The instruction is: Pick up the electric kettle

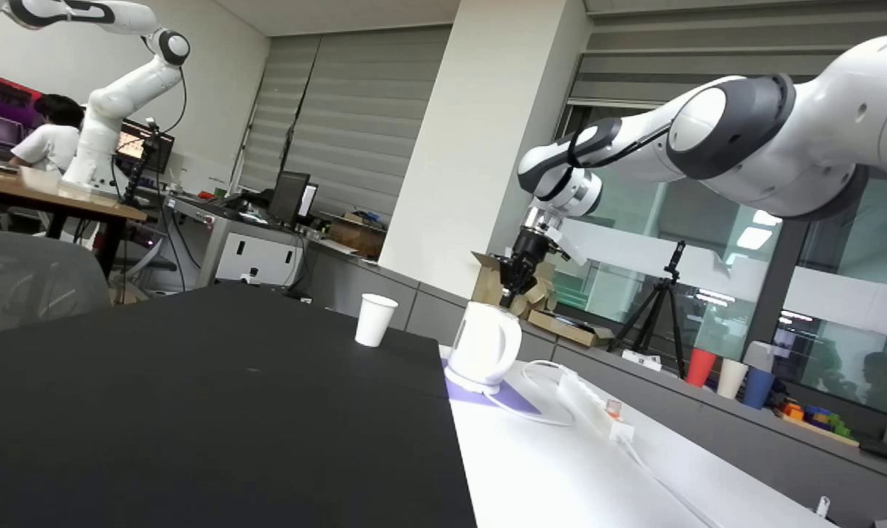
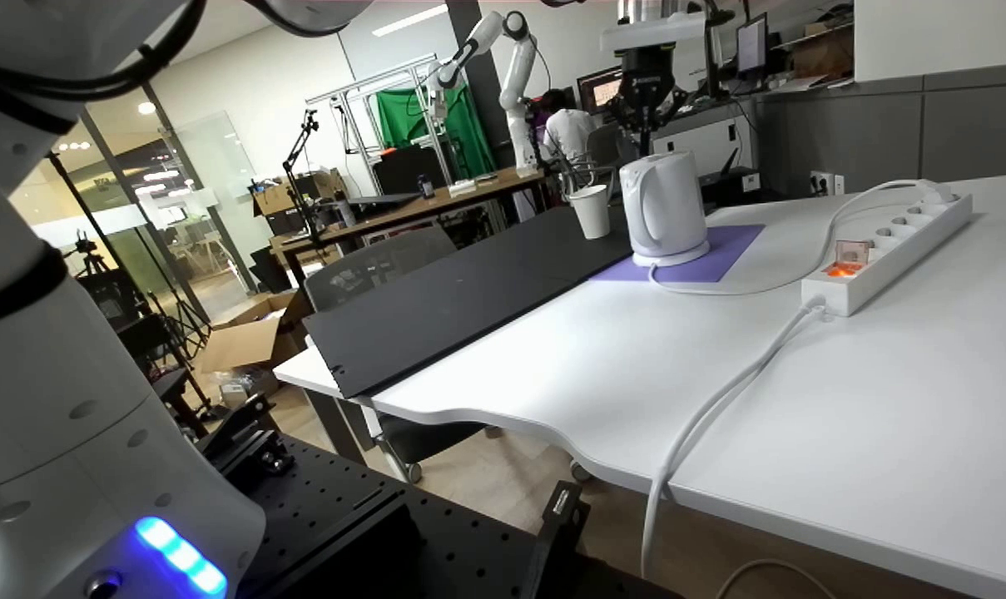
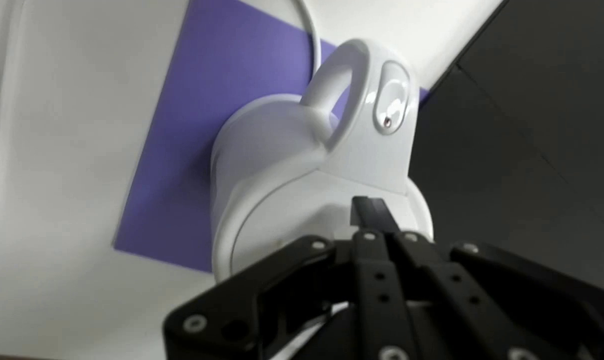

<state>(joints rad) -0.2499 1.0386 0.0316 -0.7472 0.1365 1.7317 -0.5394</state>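
One white, glossy, rounded, jug-shaped electric kettle. Stands upright on one round white base; beneath that, one flat purple sheet on the smooth white tabletop. On the kettle's side, one white loop handle. Over the flat white lid, one black, jointed claw: two slim black fingers, together, side by side. Cannot tell whether touching the lid.

From the base, one thin white cord, looping round to one long white power strip with one orange-lit switch and, at its far end, one white plug.

In both exterior views, one small, tapered, white paper cup, upright on one flat black panel, apart from the kettle.

In an exterior view, along the grey ledge, three coloured tapered cups in a row: one red cup, one cream cup, one blue cup. Near them, one black three-legged tripod.

Behind, in both exterior views, one further white robot arm and one dark-haired person in a white shirt.
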